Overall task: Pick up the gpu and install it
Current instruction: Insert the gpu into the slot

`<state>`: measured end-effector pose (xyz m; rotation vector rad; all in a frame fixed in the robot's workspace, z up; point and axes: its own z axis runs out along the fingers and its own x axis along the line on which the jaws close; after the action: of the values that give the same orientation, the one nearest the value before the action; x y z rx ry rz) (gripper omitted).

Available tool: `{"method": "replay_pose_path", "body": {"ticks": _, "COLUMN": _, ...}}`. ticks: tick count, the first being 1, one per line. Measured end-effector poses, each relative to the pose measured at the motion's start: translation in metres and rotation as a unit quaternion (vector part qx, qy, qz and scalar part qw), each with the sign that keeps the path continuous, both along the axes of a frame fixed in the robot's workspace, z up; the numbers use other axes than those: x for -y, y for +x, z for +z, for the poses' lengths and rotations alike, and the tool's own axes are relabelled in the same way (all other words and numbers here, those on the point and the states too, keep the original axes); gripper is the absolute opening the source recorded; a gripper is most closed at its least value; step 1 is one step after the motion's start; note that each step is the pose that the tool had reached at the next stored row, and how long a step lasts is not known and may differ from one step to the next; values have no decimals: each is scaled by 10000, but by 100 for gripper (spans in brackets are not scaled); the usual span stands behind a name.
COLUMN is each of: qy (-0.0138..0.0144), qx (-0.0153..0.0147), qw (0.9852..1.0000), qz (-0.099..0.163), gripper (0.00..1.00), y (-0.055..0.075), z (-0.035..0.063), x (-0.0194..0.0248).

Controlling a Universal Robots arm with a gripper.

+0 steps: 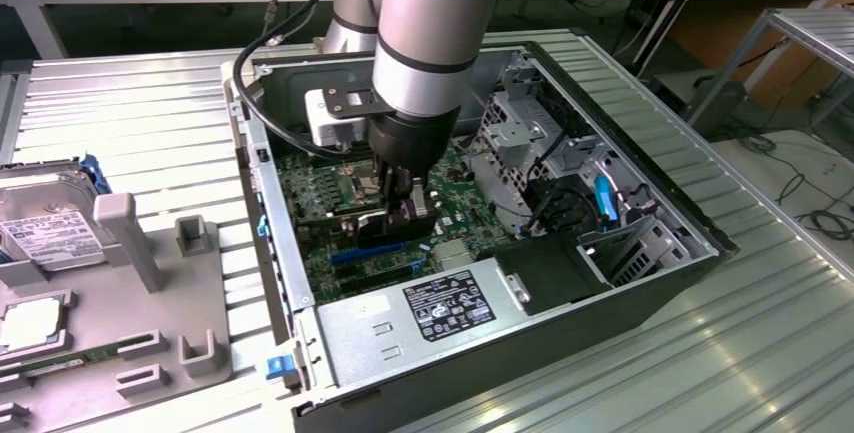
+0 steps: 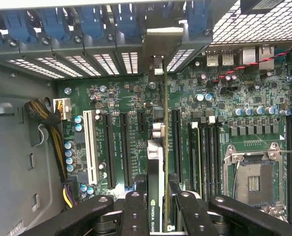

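Right now my gripper (image 2: 155, 199) is letting go of the gpu (image 2: 155, 157), which stands on edge inside the computer case (image 1: 274, 253), low over the motherboard (image 2: 224, 128). I judge this the seating step, which calls for the card's edge dead in line with its slot.

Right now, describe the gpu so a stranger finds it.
Look inside the open computer case at the green motherboard. The gpu stands on edge among its long slots, between the claw's opening fingers. Unlike the flat slots beside it, it rises upright with a metal bracket.

Silver-grey arm (image 1: 420, 43) with black bands, blue cap, black pincer (image 1: 404, 215).
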<state>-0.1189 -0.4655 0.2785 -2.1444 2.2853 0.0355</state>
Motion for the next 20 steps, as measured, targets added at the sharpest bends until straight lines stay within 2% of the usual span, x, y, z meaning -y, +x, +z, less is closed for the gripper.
{"method": "replay_pose_path", "body": {"ticks": 20, "qy": -5, "qx": 0, "qw": 10000, "qz": 0, "gripper": 27, "y": -1, "z": -52, "x": 0}}
